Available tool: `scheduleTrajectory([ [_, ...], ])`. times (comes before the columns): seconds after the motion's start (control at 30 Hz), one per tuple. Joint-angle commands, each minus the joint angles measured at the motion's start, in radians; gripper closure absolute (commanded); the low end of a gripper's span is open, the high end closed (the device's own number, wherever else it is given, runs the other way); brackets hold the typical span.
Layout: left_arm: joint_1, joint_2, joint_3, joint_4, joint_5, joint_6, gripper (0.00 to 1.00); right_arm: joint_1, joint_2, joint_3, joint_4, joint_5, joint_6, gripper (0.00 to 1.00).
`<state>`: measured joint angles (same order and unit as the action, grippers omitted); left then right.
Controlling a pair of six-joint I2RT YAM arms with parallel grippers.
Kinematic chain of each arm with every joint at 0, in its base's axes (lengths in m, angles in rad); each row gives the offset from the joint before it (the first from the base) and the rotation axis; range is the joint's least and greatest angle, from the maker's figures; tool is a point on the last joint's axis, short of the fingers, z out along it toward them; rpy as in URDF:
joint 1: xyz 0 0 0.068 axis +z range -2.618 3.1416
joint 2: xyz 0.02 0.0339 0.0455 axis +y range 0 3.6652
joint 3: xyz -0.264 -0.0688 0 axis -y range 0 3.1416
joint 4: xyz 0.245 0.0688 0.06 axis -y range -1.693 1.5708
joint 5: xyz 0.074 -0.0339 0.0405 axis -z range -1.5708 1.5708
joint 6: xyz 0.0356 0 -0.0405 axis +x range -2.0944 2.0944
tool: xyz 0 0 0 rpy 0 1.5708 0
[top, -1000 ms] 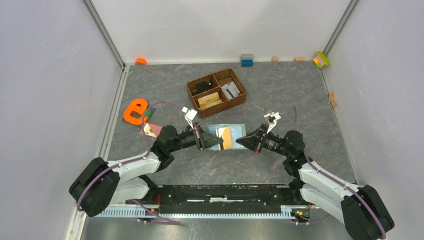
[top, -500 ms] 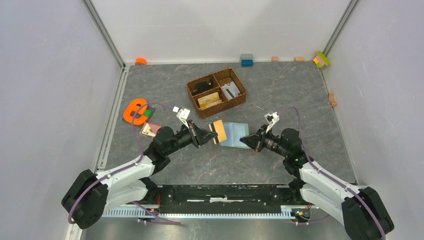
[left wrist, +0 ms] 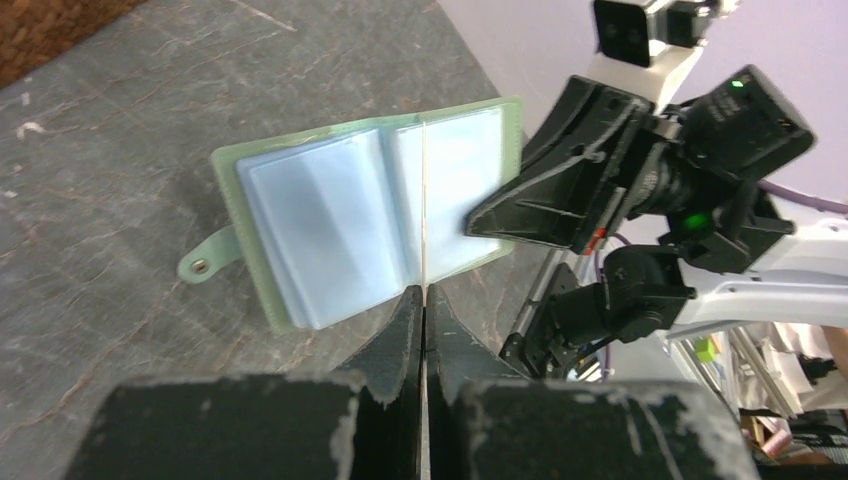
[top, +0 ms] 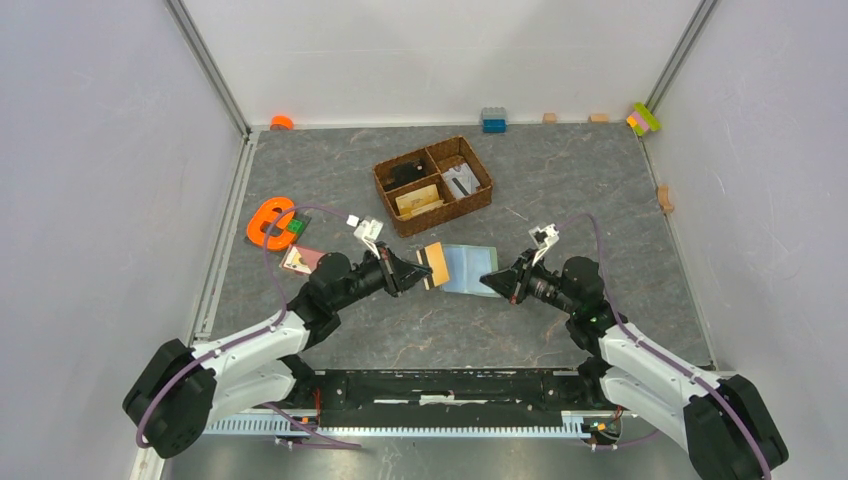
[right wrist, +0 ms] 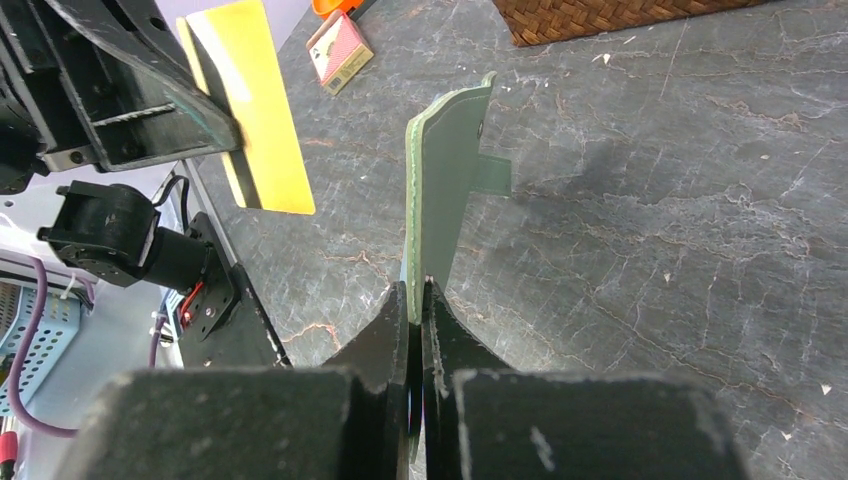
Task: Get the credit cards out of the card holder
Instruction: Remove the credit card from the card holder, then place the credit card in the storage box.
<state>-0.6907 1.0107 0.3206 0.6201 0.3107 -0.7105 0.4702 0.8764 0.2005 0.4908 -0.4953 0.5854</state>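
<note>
Orange letter e (top: 270, 222): lay well left of the wicker basket (top: 447, 214).
Pinkish card (top: 300, 260): lay flat, left of the basket and nearer the arms.
Left gripper (top: 428, 272): fingers pressed together on the tan-orange card (top: 437, 263), just in front of the basket.
Card holder (top: 472, 268): unfolded, pale blue inside showing, just right of that card and apart from it.
Right gripper (top: 492, 283): pinched the holder's right edge, front-right of the basket.
</note>
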Motion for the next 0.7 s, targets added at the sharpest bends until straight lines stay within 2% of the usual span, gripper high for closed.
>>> scheduleTrajectory([
  [0.0,-0.001,0.003,0.044,-0.082,-0.08,0.112,0.98,-0.004,-0.028,0.049,0.029,0.001,-0.01,1.0],
  [0.17,-0.028,0.043,0.151,-0.271,-0.199,0.197,0.98,-0.004,-0.074,0.064,-0.046,0.064,-0.051,1.0],
  [0.27,-0.057,0.079,0.246,-0.412,-0.365,0.197,0.98,-0.004,-0.118,0.084,-0.143,0.175,-0.114,1.0],
  [0.5,-0.147,0.329,0.599,-0.73,-0.61,0.291,0.98,-0.004,-0.219,0.049,-0.203,0.422,-0.155,1.0],
  [0.67,-0.157,0.506,0.925,-0.975,-0.683,0.396,0.98,-0.004,-0.268,0.036,-0.225,0.5,-0.165,1.0],
])
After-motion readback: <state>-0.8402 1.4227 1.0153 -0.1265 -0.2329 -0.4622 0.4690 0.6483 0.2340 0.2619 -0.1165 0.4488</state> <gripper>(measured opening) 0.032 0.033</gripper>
